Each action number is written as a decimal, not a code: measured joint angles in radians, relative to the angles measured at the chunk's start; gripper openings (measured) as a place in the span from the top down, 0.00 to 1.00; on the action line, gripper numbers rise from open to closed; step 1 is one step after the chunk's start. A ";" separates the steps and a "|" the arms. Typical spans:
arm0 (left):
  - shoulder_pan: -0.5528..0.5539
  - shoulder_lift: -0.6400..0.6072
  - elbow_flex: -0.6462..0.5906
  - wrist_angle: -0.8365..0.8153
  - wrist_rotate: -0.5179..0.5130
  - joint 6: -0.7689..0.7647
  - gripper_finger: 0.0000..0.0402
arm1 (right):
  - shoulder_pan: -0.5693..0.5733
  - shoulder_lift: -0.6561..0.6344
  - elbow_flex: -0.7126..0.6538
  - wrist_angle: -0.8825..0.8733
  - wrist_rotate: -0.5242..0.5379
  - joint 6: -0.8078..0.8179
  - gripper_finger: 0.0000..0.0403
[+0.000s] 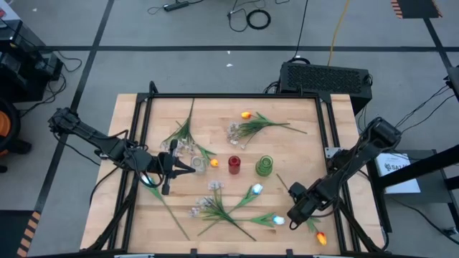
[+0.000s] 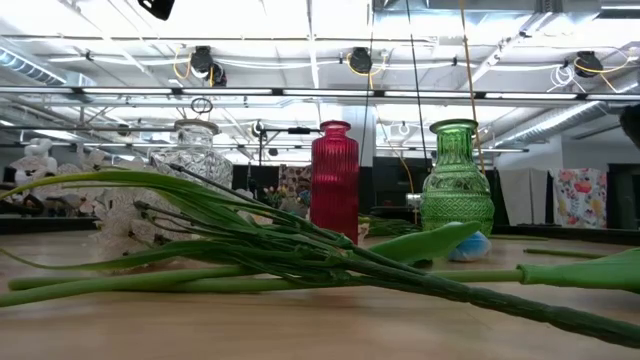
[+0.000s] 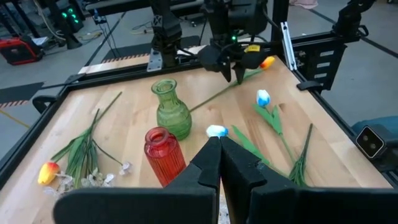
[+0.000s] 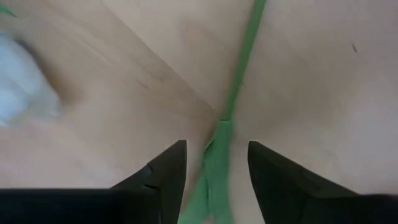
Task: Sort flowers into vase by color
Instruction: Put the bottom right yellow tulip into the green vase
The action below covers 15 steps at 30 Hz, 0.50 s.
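Note:
My right gripper (image 1: 294, 215) is open near the table's near right corner. Its fingers (image 4: 166, 177) stand on either side of the green stem (image 4: 219, 163) of an orange tulip (image 1: 320, 237) lying on the table, with a gap on both sides. My left gripper (image 3: 219, 148) is shut and empty at the table's left middle (image 1: 185, 168), pointing toward the red vase (image 1: 234, 164). The green vase (image 1: 265, 166) stands to the right of the red one, and the clear vase (image 2: 195, 150) to its left. Two blue tulips (image 1: 257, 189) (image 1: 278, 219) lie in front of the vases.
Green-stemmed sprays of pale blossoms (image 1: 209, 208) lie near the near edge. Another orange tulip (image 1: 246, 115) with a spray (image 1: 237, 132) lies toward the far edge, and more stems (image 1: 183, 132) at far left. A small orange tulip (image 1: 213, 163) sits left of the red vase. A black frame (image 1: 323, 129) borders the table.

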<state>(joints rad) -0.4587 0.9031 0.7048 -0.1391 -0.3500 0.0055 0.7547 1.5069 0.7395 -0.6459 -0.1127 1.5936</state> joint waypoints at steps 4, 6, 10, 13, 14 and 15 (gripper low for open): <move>0.000 0.000 0.000 -0.001 -0.016 0.000 0.97 | 0.000 0.025 0.002 -0.009 0.005 -0.008 0.64; 0.000 0.000 0.000 0.000 -0.036 0.001 0.97 | 0.001 0.029 0.002 -0.015 0.005 -0.008 0.67; 0.000 0.000 0.000 -0.001 -0.072 0.001 0.97 | 0.002 0.030 0.003 -0.033 0.009 -0.008 0.72; 0.000 0.000 0.000 -0.001 -0.080 0.002 0.97 | 0.002 0.030 0.003 -0.044 0.009 -0.008 0.75; 0.000 0.000 0.000 -0.001 -0.081 0.002 0.97 | 0.002 0.030 0.003 -0.047 0.009 -0.008 0.77; 0.000 0.000 0.000 -0.001 -0.081 0.002 0.97 | 0.002 0.030 0.003 -0.049 0.010 -0.007 0.78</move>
<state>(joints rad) -0.4587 0.9031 0.7048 -0.1398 -0.4309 0.0071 0.7567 1.5368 0.7422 -0.6949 -0.1032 1.5864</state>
